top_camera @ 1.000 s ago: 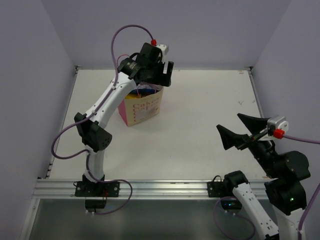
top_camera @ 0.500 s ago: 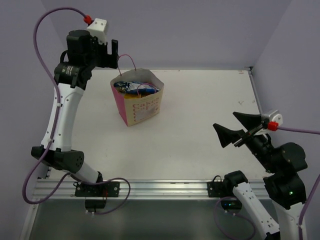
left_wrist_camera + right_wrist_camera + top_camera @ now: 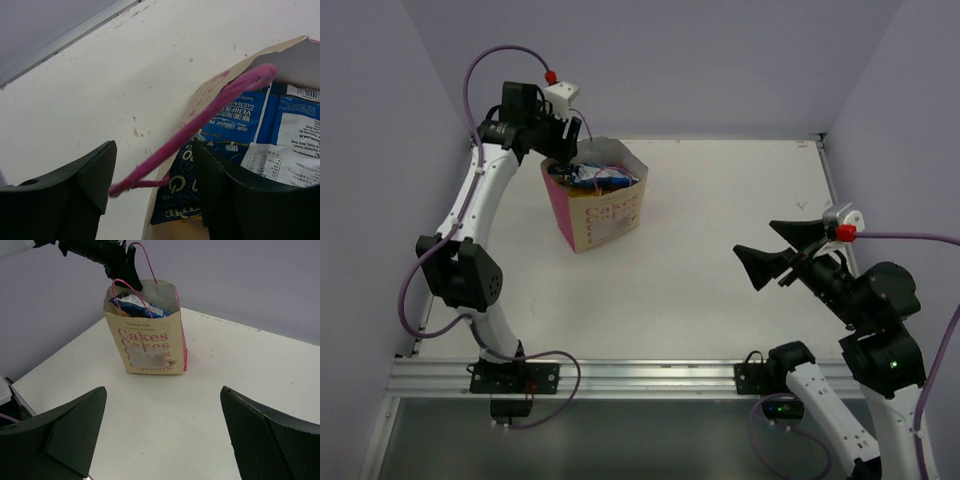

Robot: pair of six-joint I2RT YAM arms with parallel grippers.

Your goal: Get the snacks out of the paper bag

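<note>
The paper bag (image 3: 603, 212) stands upright at the back left of the table, pink sides, cream front printed "Cakes" (image 3: 150, 345). Blue-and-white snack packets (image 3: 586, 176) fill its open top; they also show in the left wrist view (image 3: 280, 125) and the right wrist view (image 3: 137, 302). My left gripper (image 3: 563, 152) is open at the bag's back-left rim. In the left wrist view (image 3: 155, 185) its jaws straddle the rim, with the pink cord handle (image 3: 200, 120) running loose between them. My right gripper (image 3: 753, 238) is wide open and empty above the table's right side, facing the bag (image 3: 162, 435).
Purple walls close in the table on the left, back and right. A metal rail (image 3: 620, 375) runs along the near edge by the arm bases. The left arm (image 3: 480, 210) reaches up along the left wall.
The left arm swung from above the bag up and out to the far left, then came back down to the bag's back-left rim. The right gripper drifted a little left.
</note>
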